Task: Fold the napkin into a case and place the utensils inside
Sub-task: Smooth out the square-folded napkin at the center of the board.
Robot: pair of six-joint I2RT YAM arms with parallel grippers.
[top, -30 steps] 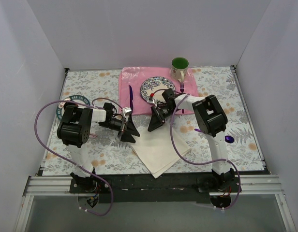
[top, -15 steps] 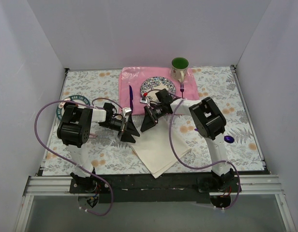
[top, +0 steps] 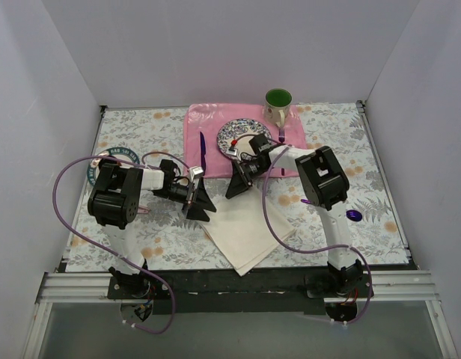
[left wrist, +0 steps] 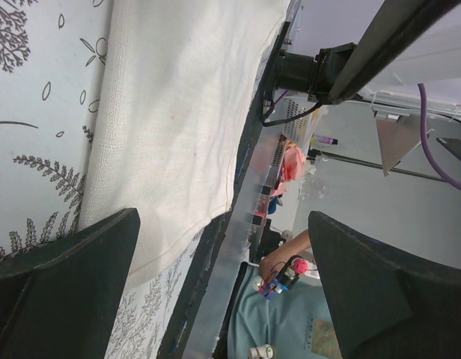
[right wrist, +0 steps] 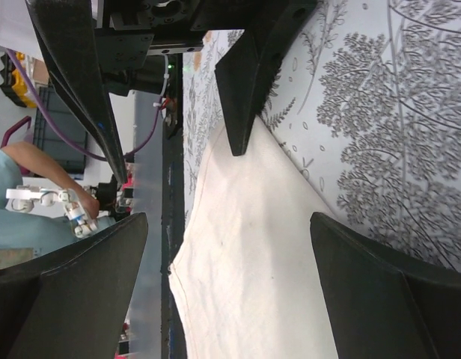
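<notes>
The napkin lies flat and cornerwise on the tabletop, between the two arm bases, its near corner reaching the near edge. It is a broad diamond, not a narrow case, and it lies just where it lay a second ago. The left gripper has not stirred either. It hangs low at the napkin's far left corner with its jaws spread wide and nothing between them. Seen from the right wrist, one of its black fingers comes down right at that corner, though I cannot tell whether it touches the cloth. The right gripper is what has moved: half a second ago it had swung left toward the other one. Now it is back about where it was a second ago, over the napkin's far corner, released and empty too. Its purple cable droops across the napkin's right side. A small shiny purple utensil rests well apart, toward the right edge, just beside the right arm. At the far edge a pink placemat carries a patterned plate, a dark purple knife and a fork, with a green-lined mug at its far right corner. The right arm hides part of the plate. A round coaster peeks from behind the left arm near the left edge.
</notes>
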